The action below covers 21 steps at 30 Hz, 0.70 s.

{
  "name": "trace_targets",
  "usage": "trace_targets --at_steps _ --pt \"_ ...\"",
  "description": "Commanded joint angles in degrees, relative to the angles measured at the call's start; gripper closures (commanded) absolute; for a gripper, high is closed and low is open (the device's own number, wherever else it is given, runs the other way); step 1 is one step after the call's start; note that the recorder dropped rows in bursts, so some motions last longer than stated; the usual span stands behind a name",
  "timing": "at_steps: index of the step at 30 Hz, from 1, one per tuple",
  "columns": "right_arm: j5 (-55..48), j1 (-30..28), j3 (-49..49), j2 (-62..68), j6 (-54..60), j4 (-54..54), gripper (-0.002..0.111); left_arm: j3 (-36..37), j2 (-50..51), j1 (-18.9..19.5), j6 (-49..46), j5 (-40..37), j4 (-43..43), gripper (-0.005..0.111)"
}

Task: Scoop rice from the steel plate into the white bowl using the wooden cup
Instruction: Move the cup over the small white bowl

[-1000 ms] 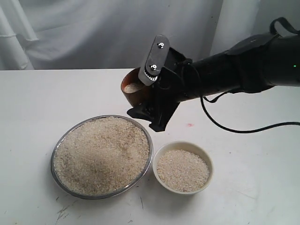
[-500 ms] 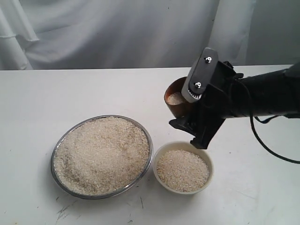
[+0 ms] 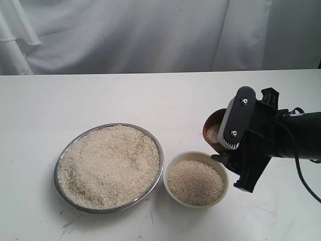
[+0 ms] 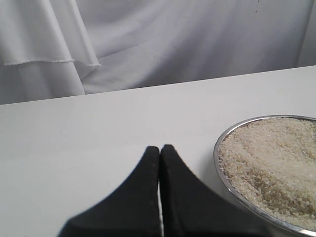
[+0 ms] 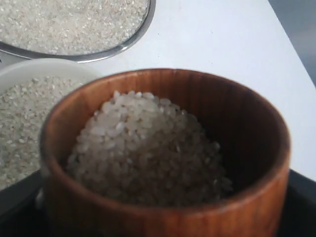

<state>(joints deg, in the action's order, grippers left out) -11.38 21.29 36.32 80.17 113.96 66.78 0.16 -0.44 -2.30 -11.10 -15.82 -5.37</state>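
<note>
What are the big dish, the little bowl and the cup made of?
The steel plate looks like polished metal: shiny, reflective rim. The white bowl seems glazed ceramic, possibly plastic: smooth cream surface. The wooden cup is wood: orange-brown with visible grain.

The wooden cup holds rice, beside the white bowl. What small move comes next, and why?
Probably shift the wooden cup toward the middle of the white bowl before tipping. The rice is heaped in the cup, yet the cup hangs at the bowl's rim, so pouring here may spill.
</note>
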Motion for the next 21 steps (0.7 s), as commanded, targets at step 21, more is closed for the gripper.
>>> trace_targets --at_steps 21 --pt "8.1 5.8 0.0 -0.7 2.8 -6.4 0.108 -0.2 0.4 -0.4 0.2 0.6 -0.1 0.107"
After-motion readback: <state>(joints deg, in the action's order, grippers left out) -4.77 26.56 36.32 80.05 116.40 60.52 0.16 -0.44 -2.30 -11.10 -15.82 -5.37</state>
